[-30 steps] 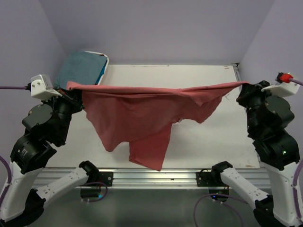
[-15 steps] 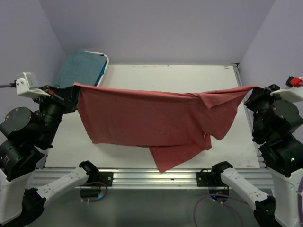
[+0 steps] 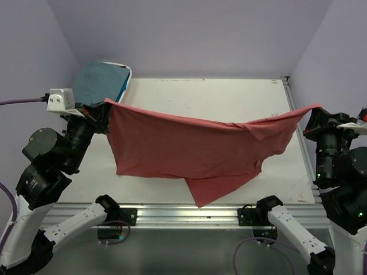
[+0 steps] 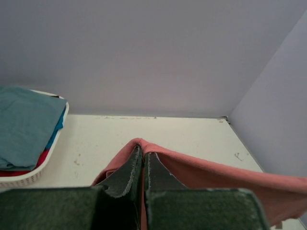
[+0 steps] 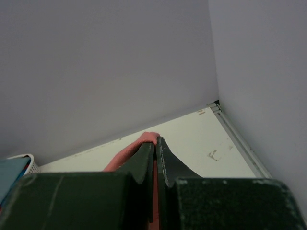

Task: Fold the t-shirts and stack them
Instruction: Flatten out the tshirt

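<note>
Jaws on both sides were pressed together on cloth. We saw the left gripper (image 4: 143, 154) pinching one end of the brick-red t-shirt (image 3: 183, 143), w/ a small fold of fabric poking out past its fingertips. The right gripper (image 5: 155, 143) was pinching the opposite end the same way, a bit of red cloth showing at its tips.

From the top view we noted the shirt strung betw. the two arms, above the table (image 3: 229, 97). Its top edge ran from the left side across to the right, dipping a little in the middle. The left part hung as a broad flat panel. The right part was narrower and bunched, w/ a fold draped over near the middle. One pointed flap hung lowest, approx. centre, down toward the near edge of the table. We couldn't tell whether any of it touched the surface.

At the far left corner sat the white basket (image 4: 29, 178), w/ the teal t-shirt (image 3: 97, 80) lying folded on top inside it. In the left wrist view we made out a strip of blue cloth (image 4: 58, 127) and a strip of red cloth (image 4: 41, 160) under the teal one, at the basket's rim. The basket stood just beyond the left gripper, apart from the hanging shirt.
</note>
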Robot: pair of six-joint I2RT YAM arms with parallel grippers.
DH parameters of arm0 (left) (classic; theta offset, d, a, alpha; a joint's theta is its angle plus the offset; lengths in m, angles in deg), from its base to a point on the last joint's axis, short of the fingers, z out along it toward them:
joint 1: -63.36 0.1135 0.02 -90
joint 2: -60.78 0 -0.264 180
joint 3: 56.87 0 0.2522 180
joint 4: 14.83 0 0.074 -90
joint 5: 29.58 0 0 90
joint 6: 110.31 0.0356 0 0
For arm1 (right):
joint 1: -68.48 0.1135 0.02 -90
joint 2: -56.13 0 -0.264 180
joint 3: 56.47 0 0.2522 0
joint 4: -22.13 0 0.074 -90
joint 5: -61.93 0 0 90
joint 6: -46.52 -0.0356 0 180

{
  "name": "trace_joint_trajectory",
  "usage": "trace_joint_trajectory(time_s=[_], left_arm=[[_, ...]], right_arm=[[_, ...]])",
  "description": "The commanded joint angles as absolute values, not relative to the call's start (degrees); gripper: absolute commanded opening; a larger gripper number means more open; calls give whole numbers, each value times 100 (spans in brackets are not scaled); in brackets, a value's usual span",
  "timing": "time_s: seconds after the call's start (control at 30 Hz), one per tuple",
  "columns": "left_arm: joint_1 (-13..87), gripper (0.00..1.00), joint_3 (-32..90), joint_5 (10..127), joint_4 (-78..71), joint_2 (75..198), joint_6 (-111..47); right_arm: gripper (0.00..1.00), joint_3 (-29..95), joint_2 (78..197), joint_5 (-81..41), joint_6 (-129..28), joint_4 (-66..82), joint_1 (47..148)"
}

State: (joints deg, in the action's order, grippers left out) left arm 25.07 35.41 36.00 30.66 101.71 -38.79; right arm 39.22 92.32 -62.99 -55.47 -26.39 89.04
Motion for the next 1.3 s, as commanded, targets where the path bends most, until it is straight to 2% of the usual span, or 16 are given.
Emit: trace_joint_trajectory(time_s=[0.0, 0.17, 0.2, 0.23, 0.3, 0.43, 0.57, 0.63, 0.7, 0.87, 0.9, 0.97, 1.07, 1.17, 1.27], left_arm=[[2556, 0, 3450, 3145, 2302, 10908, -3315], [2678, 0, 3344, 3115, 1627, 12255, -2998], [2862, 0, 3440, 3777, 1573, 12683, -3067], [3447, 0, 3667, 4193, 1476, 12897, -3138], [3960, 0, 3914, 4791, 1362, 13580, -3200], [4944, 0, 5290, 5234, 1597, 14707, -3112], [5456, 0, 6252, 5383, 1861, 15070, -2919], [5623, 0, 6246, 5331, 1845, 14694, -2796], [5632, 0, 5930, 5357, 1731, 13889, -2856], [5580, 0, 4322, 5997, 1431, 11795, -2937], [5580, 0, 4129, 6016, 1414, 11139, -2875], [5580, 0, 3820, 6453, 1458, 10572, -2927], [5580, 0, 4134, 7251, 1835, 9764, -3111], [5606, 0, 4626, 7720, 1976, 9472, -3235], [5632, 0, 4970, 7739, 2055, 9531, -3296]], right_arm=[[0, 4236, 10040, -6015, -5183, -2509, 8878], [0, 4885, 11892, -5787, -5175, -2837, 8887], [0, 5009, 12150, -5726, -5114, -2837, 8870], [0, 5158, 12448, -5612, -5113, -2854, 8843], [0, 5694, 13257, -5375, -5183, -2942, 8599], [0, 6836, 14409, -4829, -5315, -3100, 8228], [0, 8136, 15017, -4838, -5149, -3267, 8210], [0, 8245, 14782, -4820, -5131, -3303, 8210], [0, 7659, 14274, -4724, -5139, -2856, 8219], [0, 5148, 11594, -3760, -5183, -1320, 8219], [0, 4907, 11251, -3600, -5183, -1203, 8228], [0, 4300, 10248, -3231, -5166, -844, 8228], [0, 4043, 9248, -2861, -5227, -797, 8219], [0, 4254, 8770, -2825, -5288, -990, 8219], [0, 4579, 8934, -3114, -5420, -1192, 8219]])
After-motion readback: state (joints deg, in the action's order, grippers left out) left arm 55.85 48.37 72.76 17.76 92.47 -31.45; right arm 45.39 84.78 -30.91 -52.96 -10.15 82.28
